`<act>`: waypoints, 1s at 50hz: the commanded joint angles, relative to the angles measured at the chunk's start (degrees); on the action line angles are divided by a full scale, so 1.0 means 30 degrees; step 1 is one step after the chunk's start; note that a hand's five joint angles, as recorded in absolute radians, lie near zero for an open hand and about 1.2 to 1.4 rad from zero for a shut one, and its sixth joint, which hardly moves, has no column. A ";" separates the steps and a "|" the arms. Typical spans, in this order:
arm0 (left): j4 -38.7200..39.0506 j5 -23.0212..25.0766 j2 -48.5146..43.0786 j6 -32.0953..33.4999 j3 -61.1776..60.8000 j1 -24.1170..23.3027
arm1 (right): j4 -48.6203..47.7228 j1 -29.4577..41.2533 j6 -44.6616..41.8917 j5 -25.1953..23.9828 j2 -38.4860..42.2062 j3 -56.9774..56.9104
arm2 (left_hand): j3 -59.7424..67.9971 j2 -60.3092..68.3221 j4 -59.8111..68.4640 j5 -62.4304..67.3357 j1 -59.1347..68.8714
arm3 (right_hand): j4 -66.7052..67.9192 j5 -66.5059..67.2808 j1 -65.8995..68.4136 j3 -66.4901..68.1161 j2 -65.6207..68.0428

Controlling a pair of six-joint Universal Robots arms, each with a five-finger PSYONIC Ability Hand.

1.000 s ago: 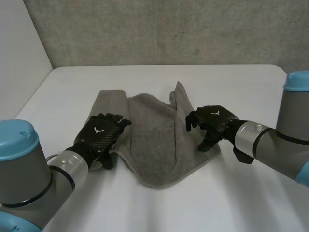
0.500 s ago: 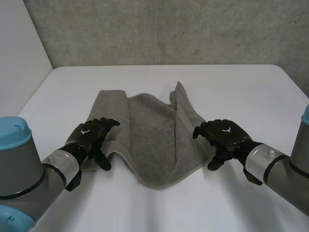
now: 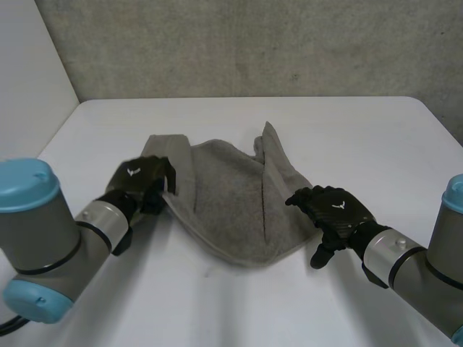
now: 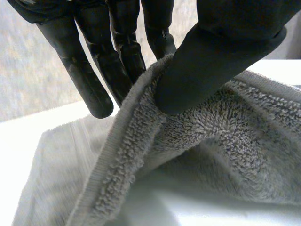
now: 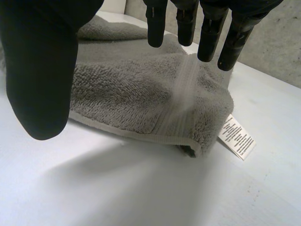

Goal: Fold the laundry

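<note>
A white table (image 3: 376, 137) stands against a rough grey wall (image 3: 253, 43). A grey terry towel (image 3: 224, 195) lies rumpled at the table's middle. It has long creases running front to back, and one corner points toward the front edge. The left hand (image 3: 141, 181) grasps the towel's left hem, pinched between thumb and fingers and raised off the table. The right hand (image 3: 333, 213) hovers released at the towel's right corner, its fingers straight and apart from the thumb. It covers part of that edge in the head view. A white label (image 5: 237, 136) sticks out there, and its print is too small to read.
</note>
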 commanded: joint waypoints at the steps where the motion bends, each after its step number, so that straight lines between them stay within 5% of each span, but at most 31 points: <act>1: -0.0936 0.0044 0.3126 0.1524 0.0100 -0.0818 | -0.0177 0.0799 0.1416 0.0053 0.0168 -0.0374 | 0.4123 0.4132 0.4165 0.4343 0.4808 | -0.1142 -0.1288 -0.0572 -0.0762 -0.0948; 10: -0.2901 0.0015 0.4127 0.1819 0.1068 -0.1143 | -0.1346 0.3204 0.5697 0.1748 0.1864 -0.1780 | 0.4123 0.4132 0.4165 0.4343 0.4808 | -0.1142 -0.1288 -0.0572 -0.0762 -0.0948; 26: -0.3079 -0.0073 0.4916 0.1615 0.1274 -0.1084 | -0.3719 0.4641 0.7164 0.4680 0.4854 -0.3685 | 0.4123 0.4132 0.4165 0.4343 0.4808 | -0.1142 -0.1288 -0.0572 -0.0762 -0.0948; 40: -0.3020 -0.0248 0.6119 0.1556 0.0543 0.0025 | -0.4309 0.4789 0.5735 0.7697 0.6233 -0.6498 | 0.4123 0.4132 0.4165 0.4343 0.4808 | 0.0119 -0.0026 0.0690 0.0499 0.0313; 50: -0.2991 -0.0337 0.6441 0.1497 0.0044 0.1025 | -0.4074 0.2211 0.2363 0.7584 0.6466 -0.6704 | 0.4123 0.4132 0.4165 0.4343 0.4808 | 0.2408 0.2262 0.2979 0.2788 0.2602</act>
